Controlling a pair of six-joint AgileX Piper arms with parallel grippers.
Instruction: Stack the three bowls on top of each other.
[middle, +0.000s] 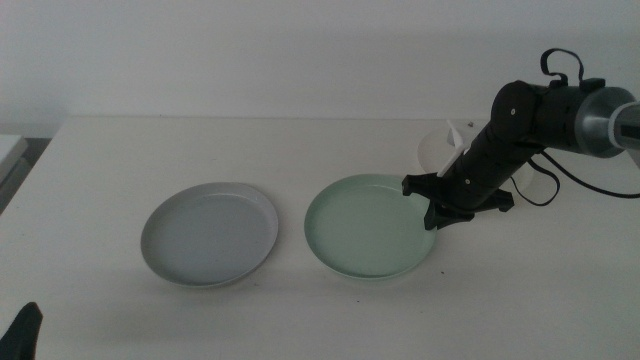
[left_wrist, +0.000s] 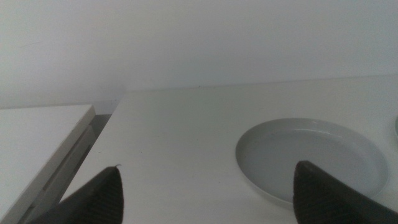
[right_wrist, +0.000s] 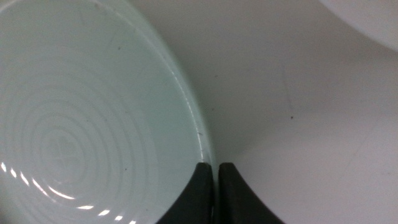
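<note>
The pale green bowl sits on the table right of centre. My right gripper is at its right rim. In the right wrist view the jaws are shut at that rim of the pale green bowl. The light grey bowl lies left of centre and also shows in the left wrist view. The white bowl stands behind the right arm, mostly hidden; its edge shows in the right wrist view. My left gripper is open and empty, waiting at the front left corner.
The white table runs back to a plain wall. A white shelf or side table stands past the table's left edge. A black cable loops down beside the right arm.
</note>
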